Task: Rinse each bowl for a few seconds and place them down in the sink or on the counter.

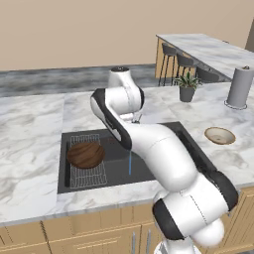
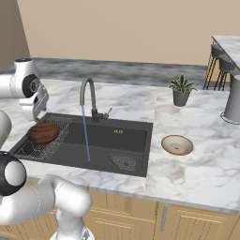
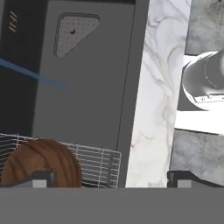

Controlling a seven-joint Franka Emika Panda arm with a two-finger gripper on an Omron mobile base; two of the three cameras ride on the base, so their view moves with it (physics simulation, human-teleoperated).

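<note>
Hand view shows me my gripper [image 3: 111, 179] with its jaws spread wide and nothing between them, hanging above the sink's [image 3: 87, 109] left end. Just below one fingertip [image 3: 41, 179] the dark brown wooden bowl [image 3: 41, 162] rests on the wire rack [image 3: 98, 164], touching neither finger. From the right base view I see a thin blue stream [image 2: 86, 136] running from the grey tap [image 2: 87, 96] into the basin. My tan bowl [image 2: 177, 144] sits on the marble counter [image 2: 206, 164], right of the sink.

dark brown wood-grained bowl [image 1: 85, 154], tan brown-rimmed bowl [image 1: 220, 135], black sink [image 2: 131, 136], grey-veined white marble counter [image 1: 30, 124].
</note>
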